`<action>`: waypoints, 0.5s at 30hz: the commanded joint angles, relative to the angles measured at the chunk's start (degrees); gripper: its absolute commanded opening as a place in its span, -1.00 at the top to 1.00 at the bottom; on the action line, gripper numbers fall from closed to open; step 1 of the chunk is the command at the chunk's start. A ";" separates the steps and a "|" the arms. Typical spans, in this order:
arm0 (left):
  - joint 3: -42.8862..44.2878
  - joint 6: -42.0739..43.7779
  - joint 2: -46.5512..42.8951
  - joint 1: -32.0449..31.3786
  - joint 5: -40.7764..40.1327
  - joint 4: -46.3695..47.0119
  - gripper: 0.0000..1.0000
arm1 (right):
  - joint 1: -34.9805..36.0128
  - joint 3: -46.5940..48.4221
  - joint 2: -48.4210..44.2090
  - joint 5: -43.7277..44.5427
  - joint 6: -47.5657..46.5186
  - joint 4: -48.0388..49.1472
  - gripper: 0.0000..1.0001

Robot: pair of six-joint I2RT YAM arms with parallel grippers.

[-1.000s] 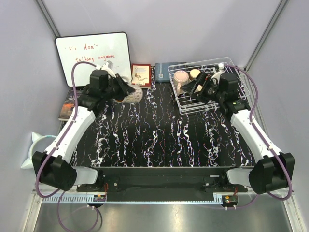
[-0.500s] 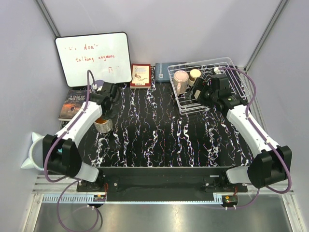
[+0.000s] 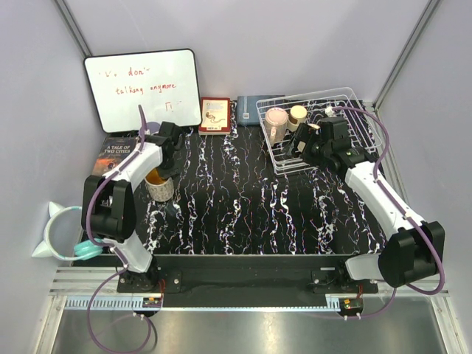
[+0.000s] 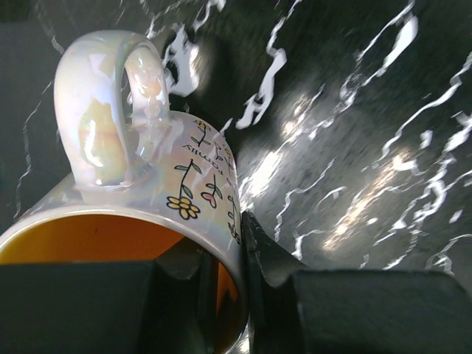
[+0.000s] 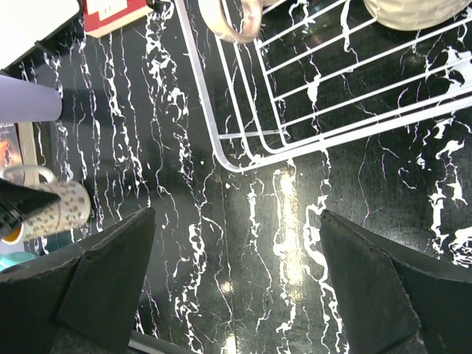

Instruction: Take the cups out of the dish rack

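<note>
My left gripper [image 3: 158, 171] [image 4: 228, 251] is shut on the rim of a pearly mug [image 3: 158, 186] [image 4: 140, 184] with flower prints and an orange inside, one finger inside and one outside. The mug is low over the table's left side. A lavender cup [image 3: 151, 128] [image 5: 29, 99] stands behind it. The white wire dish rack [image 3: 354, 103] [image 5: 221, 140] sits at the back right and holds a pale pink cup [image 3: 276, 118] [image 5: 228, 18] and a cream cup [image 3: 297, 113] [image 5: 413, 11]. My right gripper [image 3: 301, 140] [image 5: 247, 280] is open and empty, above the rack's front left corner.
A whiteboard [image 3: 144, 85] leans at the back left, with a red book [image 3: 214, 114] and a blue box [image 3: 251, 107] beside it. A dark book [image 3: 110, 155] lies at the left edge. White cat-ear headphones with teal pads [image 3: 87, 249] sit off the table's left side.
My left arm swung the mug from mid-air near the red book down to the table's left side. My right gripper came lower over the rack's front left corner.
</note>
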 commanded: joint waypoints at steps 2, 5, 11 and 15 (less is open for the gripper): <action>3.66 -0.29 0.78 2.45 1.61 5.51 1.00 | 0.87 -0.47 -1.95 0.22 -0.61 0.42 -0.99; 1.82 -0.55 0.17 3.86 3.10 6.92 1.00 | 0.87 -0.56 -2.04 -0.13 -0.52 0.33 -0.99; -2.92 -0.46 -3.51 4.91 2.32 7.36 1.00 | 0.87 -0.65 -1.96 -0.21 -0.70 0.33 -1.00; -4.42 -0.29 -5.19 5.62 2.31 7.28 0.88 | 0.87 -0.30 -0.99 -0.65 -0.61 0.33 -1.00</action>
